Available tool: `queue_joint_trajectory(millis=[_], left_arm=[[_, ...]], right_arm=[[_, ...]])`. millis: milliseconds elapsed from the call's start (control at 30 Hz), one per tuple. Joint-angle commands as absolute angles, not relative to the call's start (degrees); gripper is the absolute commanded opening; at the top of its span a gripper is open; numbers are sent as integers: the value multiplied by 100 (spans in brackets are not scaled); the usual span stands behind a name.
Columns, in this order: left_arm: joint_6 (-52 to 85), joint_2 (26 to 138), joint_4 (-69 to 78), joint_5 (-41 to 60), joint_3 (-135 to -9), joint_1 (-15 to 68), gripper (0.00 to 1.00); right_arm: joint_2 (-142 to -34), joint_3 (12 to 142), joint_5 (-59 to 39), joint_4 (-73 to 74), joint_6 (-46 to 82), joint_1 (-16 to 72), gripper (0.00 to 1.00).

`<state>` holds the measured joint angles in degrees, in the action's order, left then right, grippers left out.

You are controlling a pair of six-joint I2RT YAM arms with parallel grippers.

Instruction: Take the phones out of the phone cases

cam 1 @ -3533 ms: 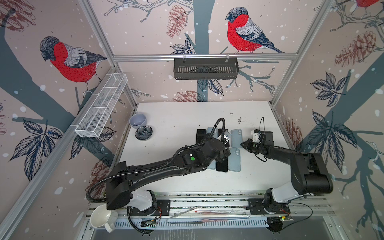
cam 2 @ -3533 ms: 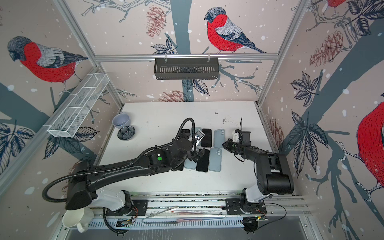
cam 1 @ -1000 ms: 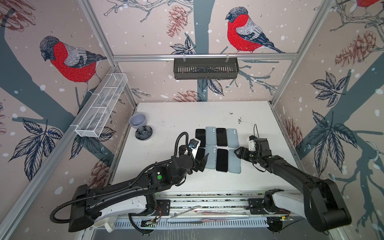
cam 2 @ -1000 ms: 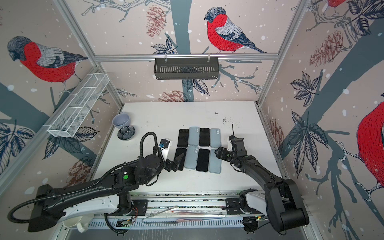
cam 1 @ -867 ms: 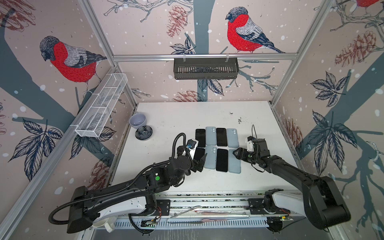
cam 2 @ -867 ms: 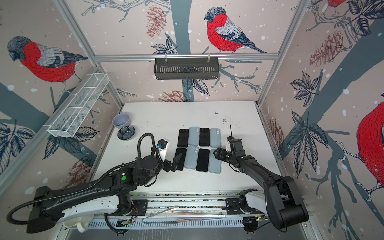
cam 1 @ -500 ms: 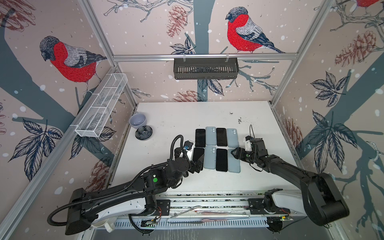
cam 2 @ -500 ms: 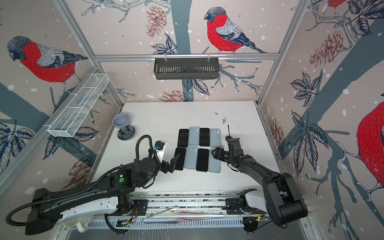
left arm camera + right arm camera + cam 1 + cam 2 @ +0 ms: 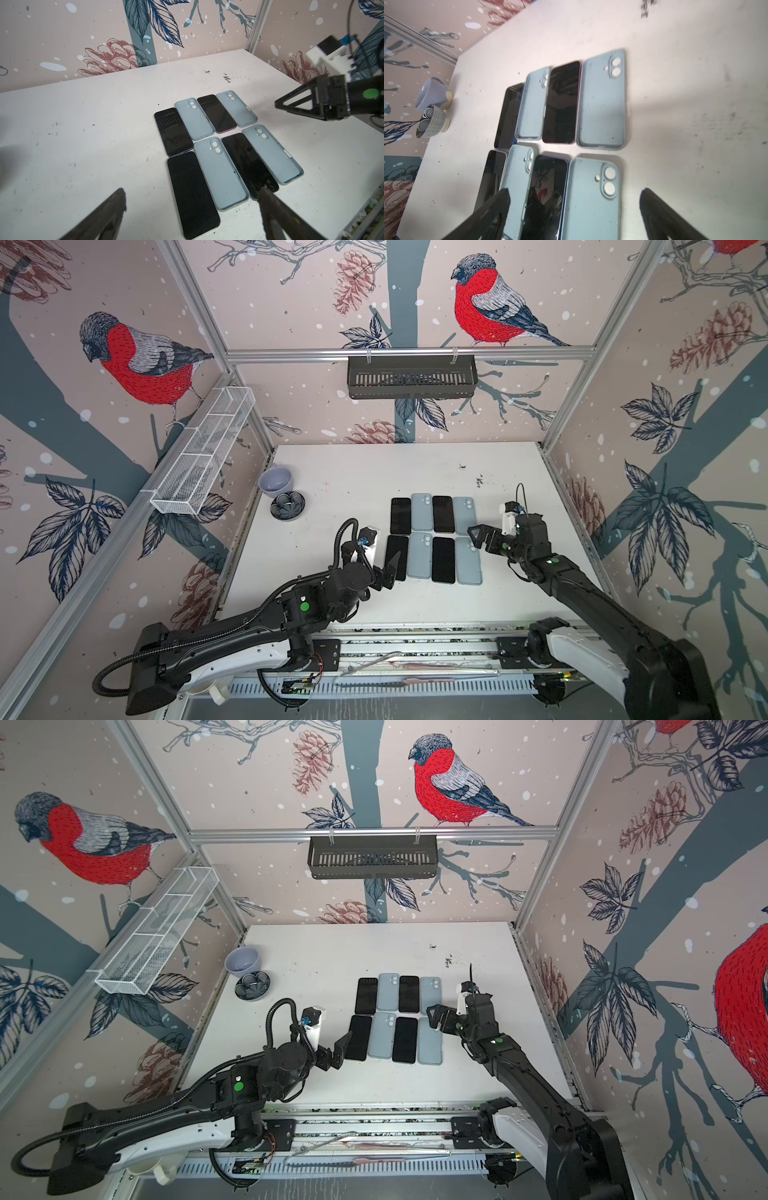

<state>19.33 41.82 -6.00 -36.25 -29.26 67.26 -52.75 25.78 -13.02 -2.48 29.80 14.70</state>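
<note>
Several black-screened phones and light blue phone cases lie side by side in two rows on the white table (image 9: 374, 472). The cases, such as the front right case (image 9: 468, 562) (image 9: 591, 197), lie hollow side up and empty. My left gripper (image 9: 386, 570) (image 9: 334, 1050) is open near the front left phone (image 9: 396, 551) (image 9: 193, 193), with its fingers well above the table. My right gripper (image 9: 476, 537) (image 9: 434, 1017) (image 9: 575, 193) hangs open just above the front right case, holding nothing. It also shows in the left wrist view as the right gripper (image 9: 278, 104).
A lilac cup (image 9: 275, 479) and a small patterned dish (image 9: 287, 505) stand at the far left of the table. A white wire basket (image 9: 203, 456) hangs on the left wall and a black rack (image 9: 411, 377) on the back rail. Dark crumbs (image 9: 480, 480) lie behind the phones.
The left arm has drawn back from over the grid to its front left corner. The right gripper has shifted slightly over the right-hand cases, and its jaws have spread wider.
</note>
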Motion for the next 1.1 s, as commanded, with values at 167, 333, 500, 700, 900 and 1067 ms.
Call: queue_joint_trajectory(millis=[167, 333, 500, 700, 900, 1067], left_arm=[[2030, 3786, -265, -3618, -2750, 6276, 98], [1992, 3921, -177, -3513, -2835, 6136, 98], [1951, 4139, 263, -3640, -2721, 5675, 98], [1888, 4413, 890, -3423, -2526, 4265, 98], [1769, 4279, 1859, -3147, -1992, 3125, 98], [932, 4465, 3042, -3187, -1483, 2832, 97]], right_arm=[[-4346, 2700, -1223, -914, 2776, 863, 100], [-3956, 2830, -1103, -1008, 2775, 747, 100], [-3386, 2822, -496, -904, 2635, 748, 100], [-3296, 2531, 528, -366, 2305, 698, 100], [-3620, 1866, 1044, 891, 2174, 524, 100], [-3915, 1247, 1501, 2094, 1917, 472, 100]])
